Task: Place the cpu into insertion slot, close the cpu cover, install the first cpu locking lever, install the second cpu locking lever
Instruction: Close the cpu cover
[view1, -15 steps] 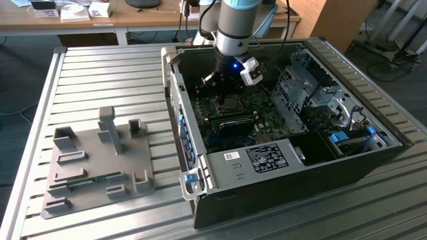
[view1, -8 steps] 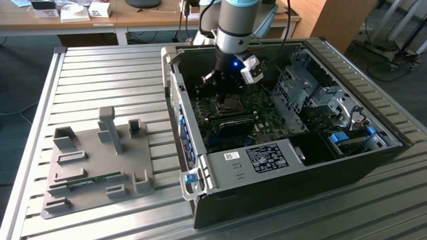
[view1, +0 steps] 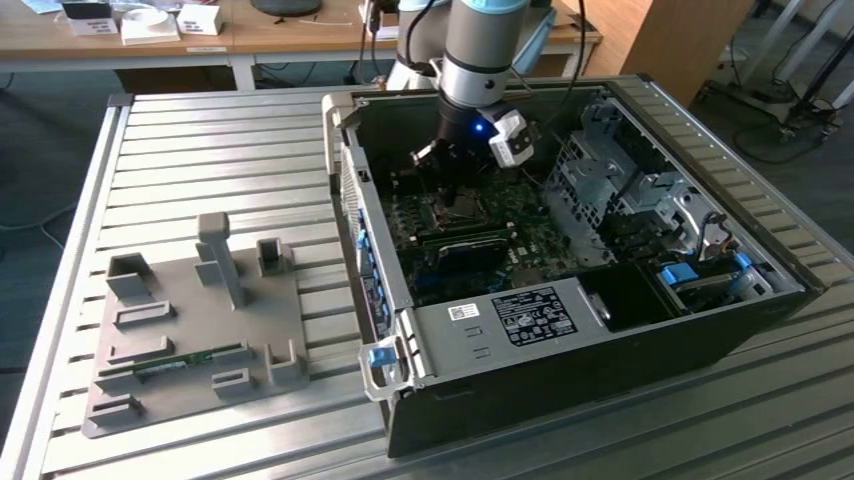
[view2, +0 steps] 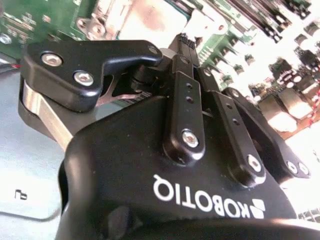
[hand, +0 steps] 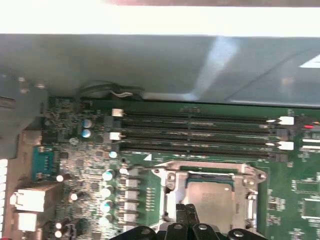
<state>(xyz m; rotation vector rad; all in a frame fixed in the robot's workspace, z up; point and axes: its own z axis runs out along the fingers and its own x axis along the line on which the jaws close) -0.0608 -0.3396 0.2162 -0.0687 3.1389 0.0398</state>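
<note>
1. Nearest the wrist cameras, the gripper (hand: 189, 216) hung low inside an open computer case (view1: 561, 360). Its black fingertips (hand: 185, 215) were pressed together and pinched nothing that could be seen.
2. Just beyond the fingertips lay the cpu (hand: 210, 200). Its dull silver top faced up and it was seated in the insertion slot (view1: 463, 206) on the green motherboard (hand: 75, 165).
3. The cpu cover (hand: 207, 166), a shiny metal frame, appeared to lie down around the chip, with the chip's top showing through its window. Whether the fingertips touched the frame could not be told.
4. Whether either locking lever was latched could not be told.
5. Judged from this, the placing step looked done, and the work in hand was on the cover or the first lever.
6. Any move here would call for a short, steady press with the closed fingertips, kept off the chip's top.
7. Past the socket ran four long memory slots (hand: 200, 132), side by side, then the grey case wall.
8. Farther out in the exterior view, the case lay on its side on a slatted metal table (view1: 214, 150).
9. Toward the exterior view's left, a grey fixture tray (view1: 174, 330) held a memory stick (view1: 174, 363), well apart from the arm.
</note>
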